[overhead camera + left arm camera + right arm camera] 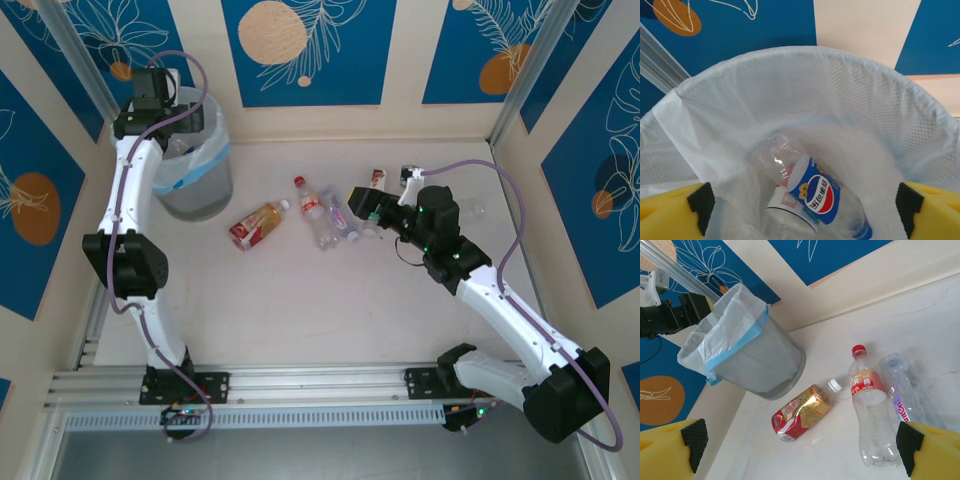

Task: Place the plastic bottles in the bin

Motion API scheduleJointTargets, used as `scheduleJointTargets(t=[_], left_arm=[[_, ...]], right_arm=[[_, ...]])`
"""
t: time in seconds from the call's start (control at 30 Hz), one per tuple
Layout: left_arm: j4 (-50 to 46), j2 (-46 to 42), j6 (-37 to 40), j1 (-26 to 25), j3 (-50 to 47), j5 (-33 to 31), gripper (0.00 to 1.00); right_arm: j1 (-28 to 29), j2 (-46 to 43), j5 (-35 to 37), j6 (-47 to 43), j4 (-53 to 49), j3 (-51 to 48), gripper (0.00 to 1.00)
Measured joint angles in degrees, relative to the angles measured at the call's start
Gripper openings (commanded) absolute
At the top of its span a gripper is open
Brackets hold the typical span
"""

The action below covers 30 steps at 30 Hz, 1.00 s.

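The left jaws are hanging wide and empty over the round grey bag-lined bin [200,195]; the right jaws, also spread, are empty and well above the table.

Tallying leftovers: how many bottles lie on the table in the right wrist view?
3: amber-labelled bottle nearest the bin, red-capped bottle right of it, clear bottle beside that; others may be hidden.

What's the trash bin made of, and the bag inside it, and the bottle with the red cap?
Bin: probably grey metal mesh, going by its fine grid wall. Bag: thin translucent white plastic film, crinkled. Red-capped bottle: clear glossy plastic, see-through.
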Motion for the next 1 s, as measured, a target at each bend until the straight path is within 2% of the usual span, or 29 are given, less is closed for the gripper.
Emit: scheduleJointTargets(t=[0.23,0.37,0.53,0.67,0.87,1.0], left_arm=[[-0.2,-1.8,-3.3,0.0,0.0,4.1,0.99],[-0.2,-5.0,-6.5,-0.1,0.0,8.2,0.99],[0.0,-10.6,-9.2,-1.8,-1.5,9.2,0.99],[1.0,-16.9,-9.6,-5.9,-8.1,9.2,0.99],[1.3,-23.8,-4.7,-16.0,-17.7,8.7,0.99],[0.3,-26.9,-3.0,-19.2,-22.7,10.1,0.99]], right_arm=[[-0.3,1.5,-0.1,0.0,-1.9,0.4,1.00],[-0.3,3.9,-0.3,0.1,-2.6,0.7,1.00],[-0.3,4.7,-0.2,0.5,-2.7,0.7,1.00],[-0.3,4.7,0.0,0.9,-2.4,0.7,1.00],[-0.3,4.7,-0.5,0.8,-1.1,0.7,0.99],[-0.3,6.0,-1.6,-1.1,-1.2,0.7,1.00]])
